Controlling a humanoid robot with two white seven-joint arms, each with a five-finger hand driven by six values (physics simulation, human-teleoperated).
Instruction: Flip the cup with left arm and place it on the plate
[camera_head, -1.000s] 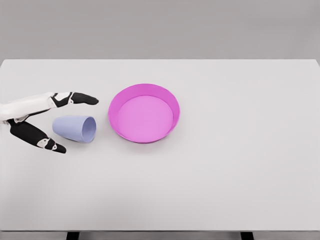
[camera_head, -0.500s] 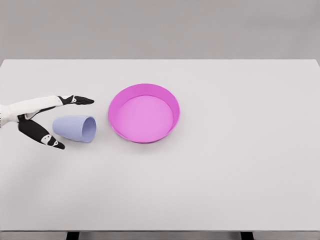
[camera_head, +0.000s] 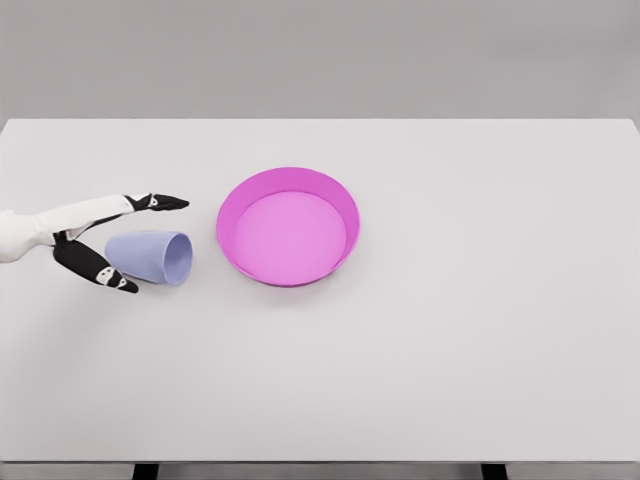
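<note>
A pale blue cup (camera_head: 152, 257) lies on its side on the white table, its mouth facing right toward the plate. The magenta plate (camera_head: 242, 205), round with a raised rim, sits just right of the cup. My left hand (camera_head: 140, 243) comes in from the left edge and straddles the cup's closed end. Its long fingers (camera_head: 158, 202) reach over the far side of the cup and the thumb (camera_head: 100, 271) sits at the near side. The fingers are spread and hold nothing. The right arm does not show.
The white table (camera_head: 480, 300) stretches wide to the right and front. Its front edge runs along the bottom of the picture, with dark legs below.
The left hand has narrowed around the cup: the thumb has moved up toward the cup's near side and the fingers have flattened. The cup and plate have not moved.
</note>
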